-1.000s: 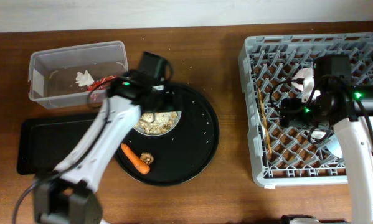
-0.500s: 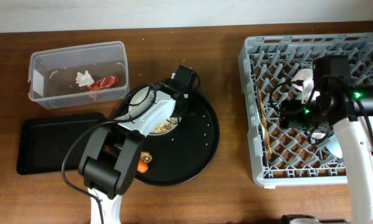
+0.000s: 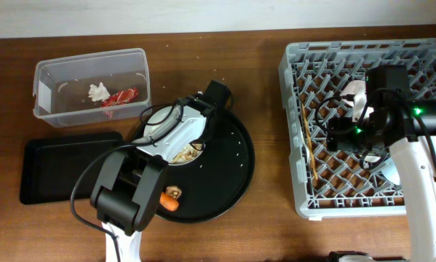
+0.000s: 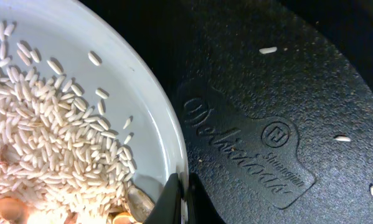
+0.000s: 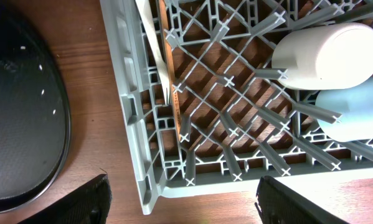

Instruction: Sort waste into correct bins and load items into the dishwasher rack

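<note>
Left arm stretches across the round black tray (image 4: pixel 267 93). The left gripper (image 4: pixel 186 196) is pinched closed on the rim of the white saucer (image 4: pixel 142 93), which carries food scraps (image 4: pixel 43 143). Right gripper (image 5: pixel 186 205) hangs over the dishwasher rack (image 5: pixel 130 124), fingers spread wide. The left arm's wrist housing hides most of the carrot (image 3: pixel 171 205).

Clear tub (image 3: pixel 39 76), far left: holds white tissue (image 3: pixel 96 92) & red wrapper (image 3: pixel 123 97). Black tray (image 3: pixel 57 167) just in front of it. Pale bowl (image 4: pixel 142 106) w/ beige scraps (image 4: pixel 43 143). Carrot (image 3: pixel 169 204) & brown lump (image 3: pixel 172 192) nearby. Grey rack (image 3: pixel 294 131), right: chopstick (image 3: pixel 310 145) & white fork (image 5: pixel 152 43) lie along its left side. White cup (image 5: pixel 326 53) & blue cup (image 5: pixel 351 115) on their sides, adjacent.
</note>
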`<state>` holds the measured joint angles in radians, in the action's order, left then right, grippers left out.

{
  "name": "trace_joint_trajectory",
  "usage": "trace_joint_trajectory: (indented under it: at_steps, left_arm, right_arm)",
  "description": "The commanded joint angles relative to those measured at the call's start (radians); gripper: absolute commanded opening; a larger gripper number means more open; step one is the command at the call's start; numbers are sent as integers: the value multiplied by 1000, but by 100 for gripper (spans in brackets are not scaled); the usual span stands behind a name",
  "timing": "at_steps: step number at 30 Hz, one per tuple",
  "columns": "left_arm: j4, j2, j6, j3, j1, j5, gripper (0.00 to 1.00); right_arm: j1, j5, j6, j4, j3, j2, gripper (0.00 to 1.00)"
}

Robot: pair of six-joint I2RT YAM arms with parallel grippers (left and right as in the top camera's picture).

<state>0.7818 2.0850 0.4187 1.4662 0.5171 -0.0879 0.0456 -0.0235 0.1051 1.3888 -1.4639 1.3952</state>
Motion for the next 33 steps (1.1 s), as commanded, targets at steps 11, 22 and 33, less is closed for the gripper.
trace_joint_trajectory:
  at_steps: [11, 22, 33]
  left_arm:
    - [317, -56, 14, 48, -5, -212, 0]
    - [476, -346, -2, 55, -122, -263, 0]
    - [406, -410, -324, 55, -882, 472, 0]
  right_arm:
    - [7, 5, 5, 3, 2, 1, 78]
    - [7, 6, 5, 24, 2, 1, 78]
    - [7, 13, 5, 53, 2, 1, 78]
